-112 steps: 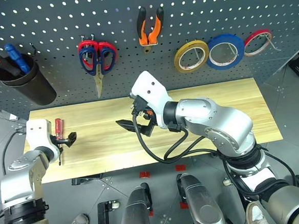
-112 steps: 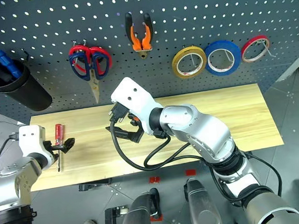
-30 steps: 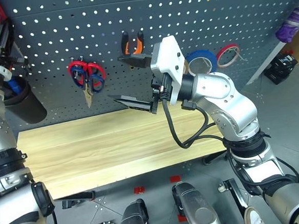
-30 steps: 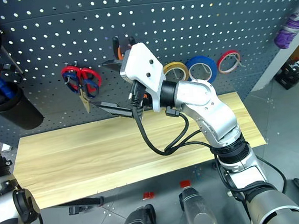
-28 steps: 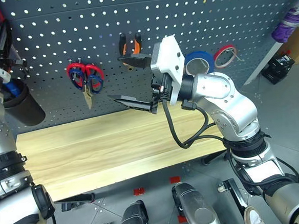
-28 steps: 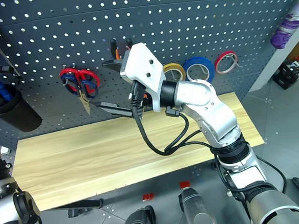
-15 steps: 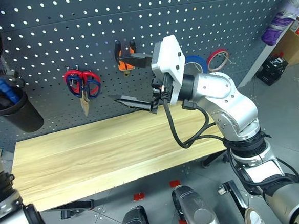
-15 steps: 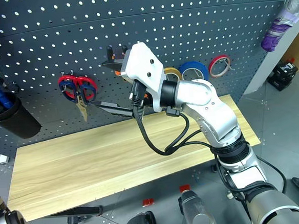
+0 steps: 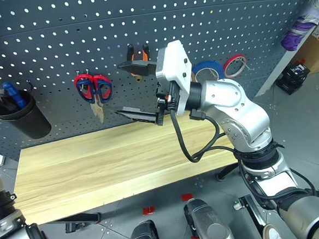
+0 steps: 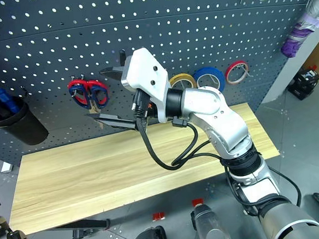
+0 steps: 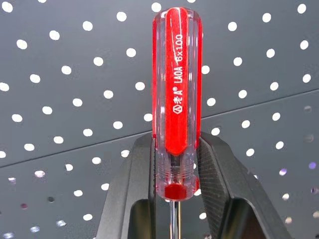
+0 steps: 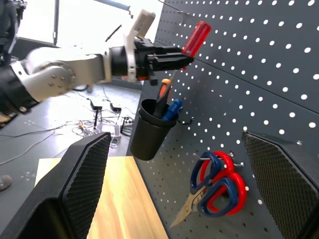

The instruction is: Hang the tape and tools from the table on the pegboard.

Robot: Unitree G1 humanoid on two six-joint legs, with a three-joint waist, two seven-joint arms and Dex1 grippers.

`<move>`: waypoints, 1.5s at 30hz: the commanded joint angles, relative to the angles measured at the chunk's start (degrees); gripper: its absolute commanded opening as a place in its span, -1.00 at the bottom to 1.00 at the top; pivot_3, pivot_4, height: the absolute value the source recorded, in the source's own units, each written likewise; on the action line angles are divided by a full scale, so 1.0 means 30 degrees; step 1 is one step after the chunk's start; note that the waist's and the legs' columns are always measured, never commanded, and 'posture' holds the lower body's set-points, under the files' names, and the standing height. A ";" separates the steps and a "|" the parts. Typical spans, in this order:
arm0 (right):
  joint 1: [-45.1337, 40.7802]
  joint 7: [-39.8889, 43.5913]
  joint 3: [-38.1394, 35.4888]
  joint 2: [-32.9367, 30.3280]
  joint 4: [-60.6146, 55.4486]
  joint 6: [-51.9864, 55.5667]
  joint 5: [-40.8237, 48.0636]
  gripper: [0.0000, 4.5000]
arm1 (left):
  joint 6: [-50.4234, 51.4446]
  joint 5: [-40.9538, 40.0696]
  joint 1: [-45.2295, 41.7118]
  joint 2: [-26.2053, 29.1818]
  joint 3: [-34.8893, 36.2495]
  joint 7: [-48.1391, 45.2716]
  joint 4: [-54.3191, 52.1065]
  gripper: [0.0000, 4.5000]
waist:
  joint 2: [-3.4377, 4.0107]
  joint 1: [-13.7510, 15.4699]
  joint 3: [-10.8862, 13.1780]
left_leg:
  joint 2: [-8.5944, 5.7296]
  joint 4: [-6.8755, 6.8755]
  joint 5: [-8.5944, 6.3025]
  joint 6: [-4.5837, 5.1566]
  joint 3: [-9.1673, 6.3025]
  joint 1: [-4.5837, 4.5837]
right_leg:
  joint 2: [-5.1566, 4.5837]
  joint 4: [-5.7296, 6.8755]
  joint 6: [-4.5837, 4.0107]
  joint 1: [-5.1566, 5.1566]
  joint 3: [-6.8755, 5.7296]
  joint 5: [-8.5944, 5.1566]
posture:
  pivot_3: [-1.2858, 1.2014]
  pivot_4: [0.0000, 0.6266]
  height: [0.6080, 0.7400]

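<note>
Gripping the red-handled screwdriver (image 11: pixel 177 99) between closed left fingers (image 11: pixel 132 199), handle protruding beyond; right fingers (image 12: pixel 84 174) wide open.

White print reading "LAOA 6x100" runs lengthwise along the clear-and-red handle of the screwdriver (image 11: pixel 176 104) (a small hexagonal logo and two further marks precede it, too small to read with confidence).

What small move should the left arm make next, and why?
Probably lower the left tool toward the black cup. It holds the red screwdriver just above that cup on the pegboard, where other screwdrivers already stand.
</note>
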 commanded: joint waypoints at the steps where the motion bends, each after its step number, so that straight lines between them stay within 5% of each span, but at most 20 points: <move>1: -0.0749 0.0617 0.0054 -0.0237 -0.0969 0.0657 0.0707 1.00 | -0.0850 0.0109 -0.0325 0.0003 0.0055 0.0150 -0.0159 -0.63 | -0.0001 -0.0060 -0.0003 | 0.0002 0.0000 0.0000 0.0000 -0.0001 0.0000 | 0.0001 0.0000 0.0000 -0.0001 -0.0001 0.0000 | -0.20 -0.53 1.00; 14: -0.1001 0.1506 0.0343 -0.0806 -0.0860 0.1015 0.0751 1.00 | -0.0826 0.0164 0.0890 -0.0550 0.0588 0.1229 -0.0924 -0.63 | -0.0007 -0.0081 -0.0110 | 0.0002 0.0005 -0.0001 0.0002 -0.0006 0.0001 | 0.0000 0.0008 0.0000 0.0000 0.0000 0.0000 | -0.19 -0.53 1.00; 23: -0.0813 0.1569 0.0285 -0.1028 -0.0712 0.0781 0.0522 1.00 | -0.0409 0.0120 0.1352 -0.0784 0.1127 0.2618 -0.2080 0.63 | -0.0005 -0.0081 -0.0199 | 0.0004 0.0006 -0.0001 0.0002 -0.0010 0.0001 | 0.0001 0.0010 0.0000 0.0000 0.0000 0.0000 | -0.18 -0.53 1.00; 35: 0.2897 -0.1290 -0.2205 -0.1276 -0.2254 0.0440 0.0616 1.00 | 0.5918 -0.1854 0.1841 -0.0627 -0.0634 0.3179 -0.9067 0.63 | 0.0010 0.0476 -0.0474 | -0.0013 0.0011 -0.0010 0.0015 -0.0021 0.0002 | 0.0002 0.0004 0.0000 0.0030 0.0033 0.0000 | -0.14 -0.56 1.00; 45: 1.0527 -0.3977 -0.2197 -0.2015 -0.1030 -0.4285 -0.2869 1.00 | 0.7580 -0.3580 0.8701 -0.3984 -0.0742 0.2192 -1.3115 0.63 | 0.0301 0.1087 -0.1026 | 0.0001 -0.0007 -0.0039 0.0054 0.0046 0.0124 | 0.0048 -0.0022 0.0000 0.0135 0.0146 -0.0009 | -0.11 -0.64 1.00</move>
